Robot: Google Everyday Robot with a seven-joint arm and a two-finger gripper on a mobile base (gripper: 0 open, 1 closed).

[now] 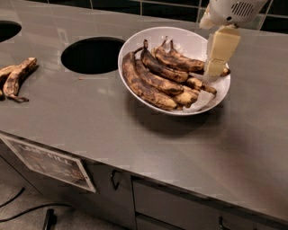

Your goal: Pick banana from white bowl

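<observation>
- A printed sign [47, 162] is stuck to the cabinet front [171, 202] below the counter, with a dark handle [113, 179] just to its right.
- The grey counter [90, 121] runs across the view.
- The white bowl [184, 38] sits on the counter right of centre, tilted a little, holding a heap of blackened fruit.
- The banana [186, 96], short, stubby and partly yellow, lies at the front right of the heap inside the bowl, touching the long bananas [150, 85] beside it.
- Two joined bananas [15, 76] lie on the counter at the far left, well apart from the bowl.
- A round hole [92, 55] opens in the counter just left of the bowl.
- The gripper [214, 71] hangs point-down over the bowl's right side, its tip just above the fruit near the rim; I cannot tell whether it is open or closed, or whether it has hold of anything.
- Dark tiles [157, 8] line the wall behind.
</observation>
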